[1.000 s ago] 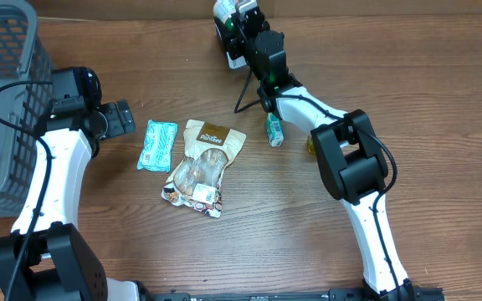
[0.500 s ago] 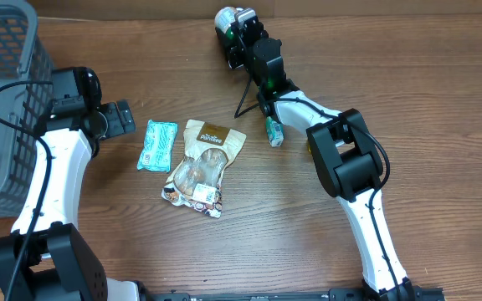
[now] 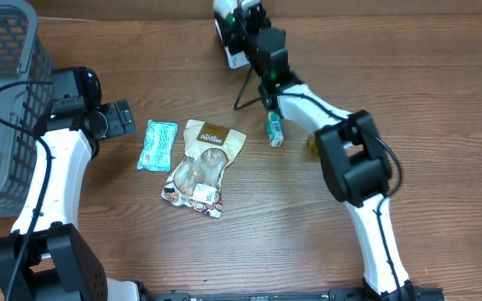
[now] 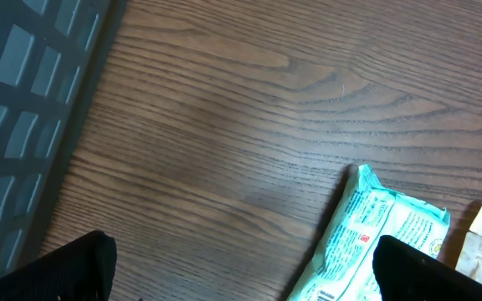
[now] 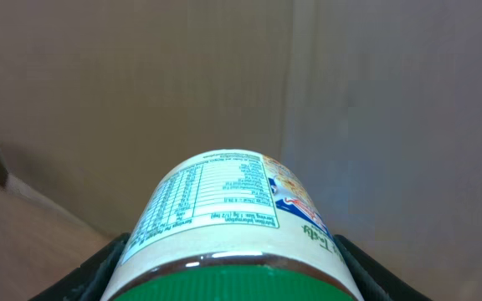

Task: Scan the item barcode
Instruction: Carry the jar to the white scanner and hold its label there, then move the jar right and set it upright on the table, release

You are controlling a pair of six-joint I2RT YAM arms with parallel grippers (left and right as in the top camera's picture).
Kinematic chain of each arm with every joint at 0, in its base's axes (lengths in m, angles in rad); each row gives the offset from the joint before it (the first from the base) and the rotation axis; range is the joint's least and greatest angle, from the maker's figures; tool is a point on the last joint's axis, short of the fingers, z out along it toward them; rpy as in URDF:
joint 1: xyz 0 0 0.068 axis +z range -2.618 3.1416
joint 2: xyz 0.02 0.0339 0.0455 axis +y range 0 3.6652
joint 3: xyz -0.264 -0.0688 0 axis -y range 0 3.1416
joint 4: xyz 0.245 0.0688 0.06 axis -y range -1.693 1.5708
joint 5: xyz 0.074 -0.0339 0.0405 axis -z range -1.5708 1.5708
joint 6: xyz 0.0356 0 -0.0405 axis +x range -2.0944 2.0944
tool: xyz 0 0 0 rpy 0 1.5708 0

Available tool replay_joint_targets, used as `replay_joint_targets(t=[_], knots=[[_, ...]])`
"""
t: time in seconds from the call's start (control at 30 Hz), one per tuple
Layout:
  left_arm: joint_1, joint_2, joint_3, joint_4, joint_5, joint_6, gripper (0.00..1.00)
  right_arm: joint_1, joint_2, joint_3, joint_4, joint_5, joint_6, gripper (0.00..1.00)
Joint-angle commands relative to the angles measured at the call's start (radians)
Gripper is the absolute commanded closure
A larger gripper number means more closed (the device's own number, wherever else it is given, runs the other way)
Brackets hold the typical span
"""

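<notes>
R gripper is gripping the green-lid jar, top middle — hard, round, prob slippy, so squeeze its sides. L gripper is hanging wide open.

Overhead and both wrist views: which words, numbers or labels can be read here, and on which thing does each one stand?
On the jar: a table of fine print, too small to read.
On the teal packet: white and red print, too blurred to read.
On the brown pouch: a white logo near the top, too small to read.
Nothing can be quoted with certainty.
</notes>
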Motion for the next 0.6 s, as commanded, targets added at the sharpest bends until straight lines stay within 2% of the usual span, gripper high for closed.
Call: replay_joint_targets(t=[0.0,0.23,0.4,0.57], knots=[[-0.007,-0.015,0.022,0.001,-0.005,0.011,0.00,-0.004,-0.255,0.024,-0.064,-0.001,0.017,0.73],[-0.007,-0.015,0.022,0.001,-0.005,0.011,0.00,-0.029,-0.472,0.024,-0.441,0.020,0.032,0.75],[-0.007,-0.015,0.022,0.001,-0.005,0.011,0.00,-0.086,-0.569,0.024,-0.760,0.091,0.142,0.75],[-0.007,-0.015,0.022,0.001,-0.005,0.011,0.01,-0.189,-0.593,0.024,-1.109,0.089,0.276,0.75]])
